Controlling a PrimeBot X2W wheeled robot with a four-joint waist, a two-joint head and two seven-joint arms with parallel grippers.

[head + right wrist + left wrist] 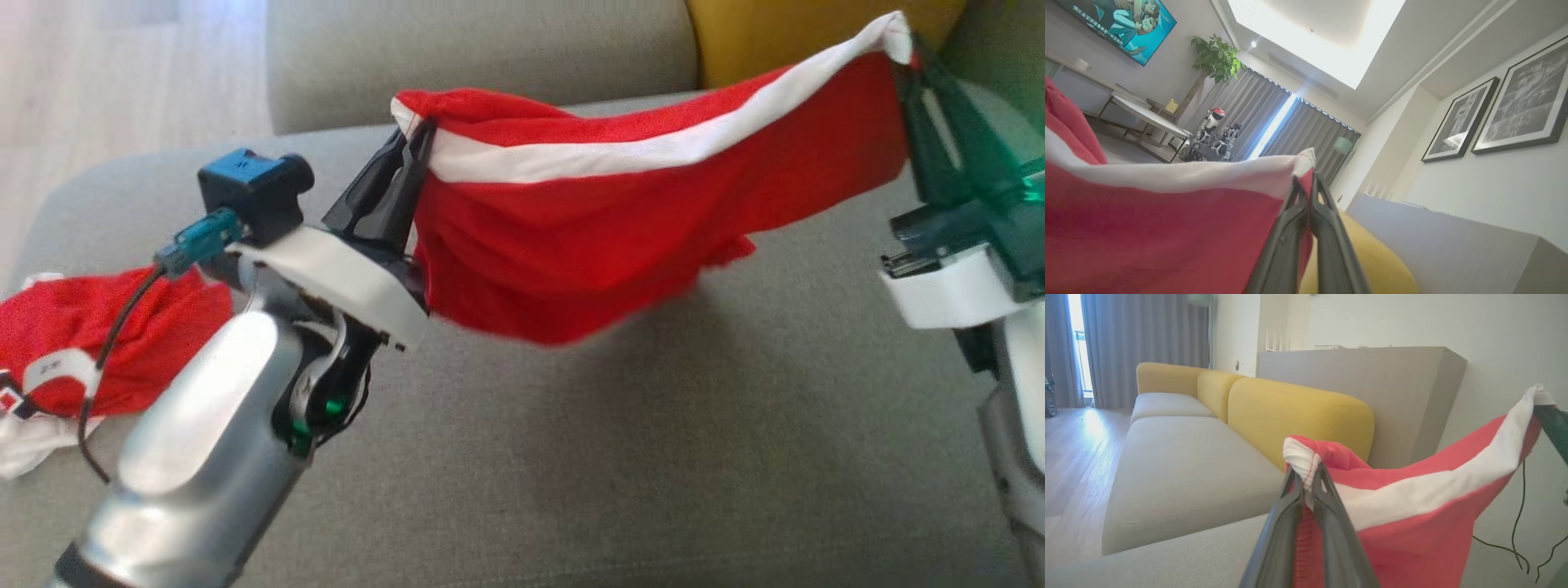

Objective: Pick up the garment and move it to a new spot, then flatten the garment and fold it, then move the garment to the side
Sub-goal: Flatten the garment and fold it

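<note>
Currently a soft red knit garment (620,245) with a smooth white band along its top edge hangs stretched above the grey woven sofa seat (653,457). Its long axis runs left to right, rising toward the right. The left gripper (415,139) and right gripper (904,57) each have jaws pinching one end of the band. Loose cloth sags in folds between.

Between left fingers (384,192) and right fingers (931,122) the garment (620,220) hangs above the sofa (653,457), another garment (65,343) lying left.
</note>
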